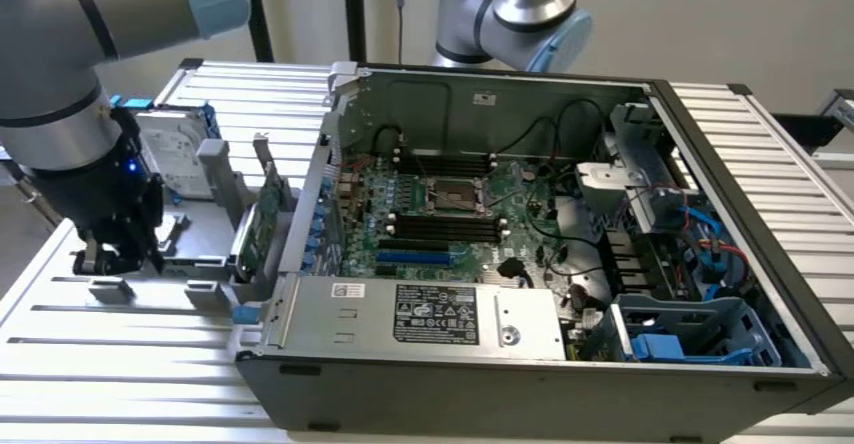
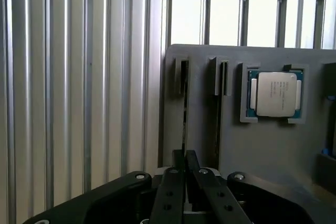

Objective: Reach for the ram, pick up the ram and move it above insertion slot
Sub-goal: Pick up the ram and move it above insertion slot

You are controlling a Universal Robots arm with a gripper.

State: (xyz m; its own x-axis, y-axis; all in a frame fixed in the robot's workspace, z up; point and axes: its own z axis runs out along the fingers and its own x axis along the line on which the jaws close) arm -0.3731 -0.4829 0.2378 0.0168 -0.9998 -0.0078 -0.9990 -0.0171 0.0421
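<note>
Ribbed metal table (image 1: 80, 364), exterior view's left: your gripper (image 2: 185, 155) pinches nearly closed on the ram (image 2: 184, 114), seen edge-on. Likely light, stiff, fragile; grip its flat faces mid-length.

An open computer case (image 1: 534, 404) lies on its side on the slatted metal table (image 1: 120, 364). Inside it I can see the motherboard (image 1: 441, 214) with its bare processor socket (image 1: 457, 196), and the power supply (image 1: 414, 316) along the near wall. Beside the case, toward the exterior view's left, a green card with a metal bracket (image 1: 274, 209) stands upright, with a hard drive (image 1: 171, 154) behind it. A processor chip (image 2: 274, 94) sits in a recess of the grey tray (image 2: 262, 150).
</note>
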